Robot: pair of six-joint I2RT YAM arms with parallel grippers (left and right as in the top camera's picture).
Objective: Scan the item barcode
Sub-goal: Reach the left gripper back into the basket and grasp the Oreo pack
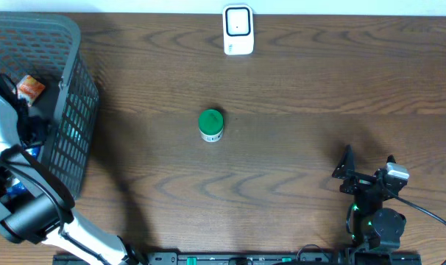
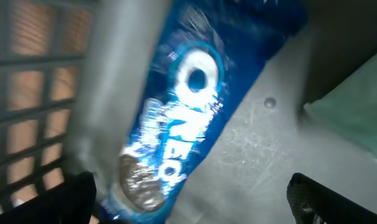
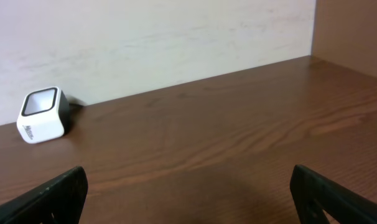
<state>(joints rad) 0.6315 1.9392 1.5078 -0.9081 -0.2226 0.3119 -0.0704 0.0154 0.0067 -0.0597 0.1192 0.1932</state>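
Both gape empty: left tool (image 2: pixel 195 199) over the Oreo pack (image 2: pixel 188 93), right tool (image 3: pixel 188 196) above the table (image 3: pixel 238 137).

Even soft light; left wrist view blurred, glare on blue packet (image 2: pixel 188 112).

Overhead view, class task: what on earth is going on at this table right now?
The left hand is down inside the grey basket, open just above a blue biscuit packet on its floor. The right hand sits open and empty near the table's front edge. A green-lidded jar stands mid-table; the white scanner is at the far edge.
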